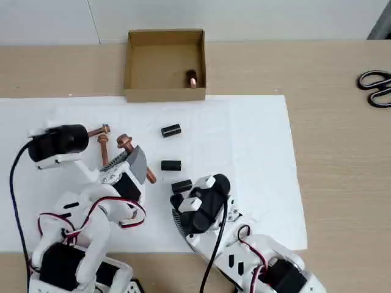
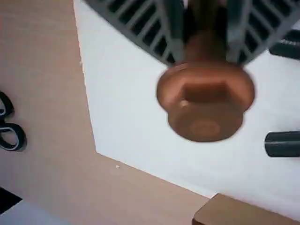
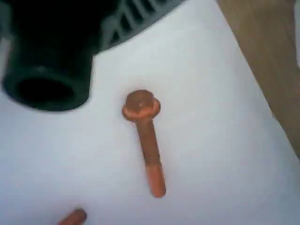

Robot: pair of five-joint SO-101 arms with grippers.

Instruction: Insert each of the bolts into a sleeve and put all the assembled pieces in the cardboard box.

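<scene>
High view, from where I stand, takes in the wooden worktop [image 1: 342, 159] and the white sheet [image 1: 256, 146] on it. The cardboard box [image 1: 164, 94] sits at the sheet's far edge, with one finished piece [image 1: 192, 78] lying inside. The left hand [image 1: 135, 163] is clamped on a copper bolt [image 1: 125, 142], its head pointing towards the box. The right hand [image 1: 181, 195] holds a black sleeve [image 1: 181, 185] near the bolt's tip. To mate them well, I'd line the tip up squarely with the sleeve's open bore, keep both grips firm, then push slow and straight. Three loose sleeves [image 1: 171, 130] and two loose bolts [image 1: 102, 149] wait on the sheet. In the left wrist view the bolt's head hides its shank, and I can't quite see how the right hand's fingers sit on the sleeve.
</scene>
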